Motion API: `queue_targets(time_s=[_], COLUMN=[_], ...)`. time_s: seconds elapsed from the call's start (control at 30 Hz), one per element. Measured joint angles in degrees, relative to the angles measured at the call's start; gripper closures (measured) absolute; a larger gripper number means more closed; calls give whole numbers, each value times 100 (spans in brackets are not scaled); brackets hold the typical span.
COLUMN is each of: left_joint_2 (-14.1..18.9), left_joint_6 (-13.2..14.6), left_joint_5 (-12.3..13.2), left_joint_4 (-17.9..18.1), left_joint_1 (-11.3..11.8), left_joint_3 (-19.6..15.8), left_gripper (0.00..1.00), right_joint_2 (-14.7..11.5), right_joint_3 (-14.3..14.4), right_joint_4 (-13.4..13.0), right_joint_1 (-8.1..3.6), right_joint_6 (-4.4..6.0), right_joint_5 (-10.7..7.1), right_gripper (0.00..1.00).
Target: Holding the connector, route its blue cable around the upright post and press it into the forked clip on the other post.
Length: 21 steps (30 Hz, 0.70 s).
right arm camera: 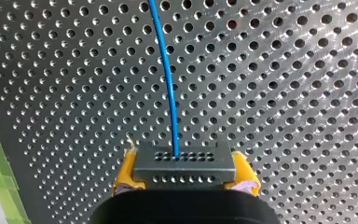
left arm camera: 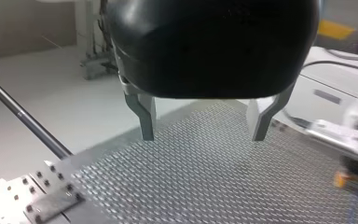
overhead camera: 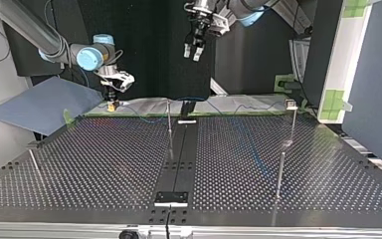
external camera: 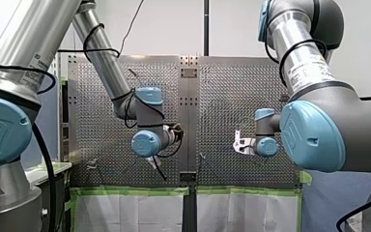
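We are working over the perforated tabletop (overhead camera: 104, 164), which is filling the lower half of the top view. My right arm (overhead camera: 35, 31) is showing at that view's upper left. My right pincer (overhead camera: 112, 102) is clamping the connector (right arm camera: 184, 163) between its yellow pads (right arm camera: 126, 170), low over the far edge of the tabletop. My left pincer (left arm camera: 205, 137) is hanging high at the top centre of the same view, with its fingers apart and nothing between them.

The blue cable (right arm camera: 168, 79) is leaving the connector and running ahead of my right pincer over the holes. To do this step well, we are judging that the pincer should carry the connector in a wide curve around the upright post (overhead camera: 169, 124) in the middle of the top view. The cable should be lightly tight and low, so that it is not slipping over the post's top. After that comes the post at the right (overhead camera: 293, 124), whose small pale head (overhead camera: 290, 104) we are taking for the forked clip.

Only the top view is showing the posts together, and only the right wrist view is showing the grip closely. The fork itself is too small to read.
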Motion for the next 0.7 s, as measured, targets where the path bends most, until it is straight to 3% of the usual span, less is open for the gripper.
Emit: queue_targets(time_s=[0.1, 0.4, 0.7], left_joint_2=[41, -305, -342], left_joint_6=[115, 519, 817], left_joint_5=[148, 558, 336], left_joint_4=[6, -29, -399], left_joint_1=[143, 631, 756], left_joint_3=[101, 320, 323], left_gripper=[4, 4, 4], right_joint_2=[0, 0, 0], right_joint_3=[1, 0, -1], right_joint_4=[0, 0, 0], right_joint_1=[12, 24, 26], right_joint_6=[6, 28, 36], right_joint_5=[0, 0, 0], right_gripper=[100, 100, 100])
